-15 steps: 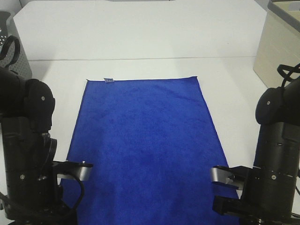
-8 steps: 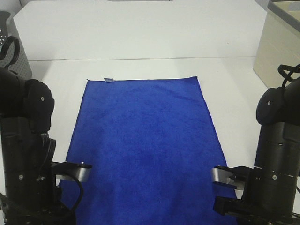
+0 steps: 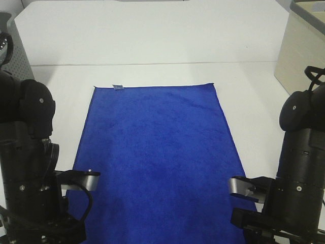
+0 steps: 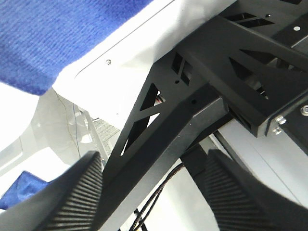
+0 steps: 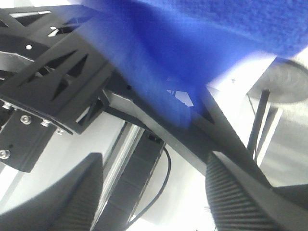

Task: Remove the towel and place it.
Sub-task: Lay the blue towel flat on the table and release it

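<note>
The deep blue towel (image 3: 155,152) lies flat along the white table (image 3: 152,40), its small tag (image 3: 118,87) at the far left corner and its near end running off the front edge. In the left wrist view a towel edge (image 4: 43,43) lies on the table top and a blue corner (image 4: 21,187) hangs lower down. My left gripper (image 4: 151,192) is open below the table edge, holding nothing. My right gripper (image 5: 151,187) is open too, with a blurred fold of towel (image 5: 159,62) hanging free above its fingers. Both arms (image 3: 30,168) (image 3: 299,178) flank the towel's near end.
A beige box (image 3: 304,46) stands at the far right and a grey perforated bin (image 3: 15,51) at the far left. The black table frame (image 4: 183,110) and a cable (image 5: 161,192) run under the table close to both grippers.
Both grippers went from shut to open and let go of the towel's near edge. The arms shifted slightly; the towel on the table stayed put.
</note>
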